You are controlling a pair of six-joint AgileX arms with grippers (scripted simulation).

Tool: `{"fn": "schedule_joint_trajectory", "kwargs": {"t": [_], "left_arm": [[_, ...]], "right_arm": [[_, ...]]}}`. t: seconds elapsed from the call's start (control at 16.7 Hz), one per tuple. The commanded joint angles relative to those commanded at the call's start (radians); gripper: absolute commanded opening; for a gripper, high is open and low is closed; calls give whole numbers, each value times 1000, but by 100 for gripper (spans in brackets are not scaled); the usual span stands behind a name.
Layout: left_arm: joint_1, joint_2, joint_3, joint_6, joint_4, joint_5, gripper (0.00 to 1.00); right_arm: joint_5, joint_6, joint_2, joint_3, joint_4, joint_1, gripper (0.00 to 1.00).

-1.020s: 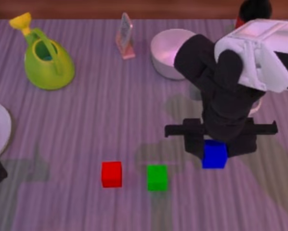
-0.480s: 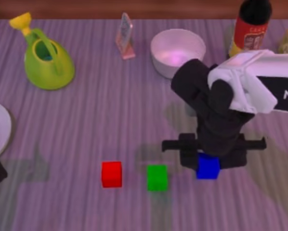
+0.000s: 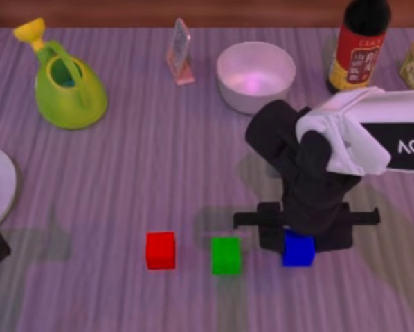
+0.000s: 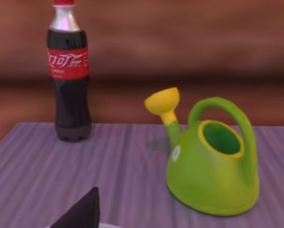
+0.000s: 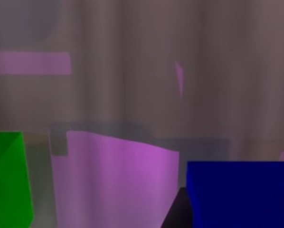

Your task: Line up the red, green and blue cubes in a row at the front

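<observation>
Top view looks straight down; right wrist view sits low, sharing its green cube (image 3: 226, 254) and blue cube (image 3: 298, 250).

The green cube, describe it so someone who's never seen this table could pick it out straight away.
Start at the lime-green watering can at the table's back left, then come to the front, where three small cubes sit in a row. The green cube is the middle one, with the red cube on its left and the blue cube, under the right pincer, on its right.
</observation>
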Motion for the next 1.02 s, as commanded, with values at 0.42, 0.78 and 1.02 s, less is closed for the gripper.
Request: {"fn": "schedule_joint_trajectory", "kwargs": {"t": [0.42, 0.78, 1.02], "left_arm": [[0, 0, 0, 0, 0, 0, 100], [0, 0, 0, 0, 0, 0, 100], [0, 0, 0, 0, 0, 0, 100]], "right_arm": [[0, 0, 0, 0, 0, 0, 68], [0, 0, 0, 0, 0, 0, 100], [0, 0, 0, 0, 0, 0, 100]]}}
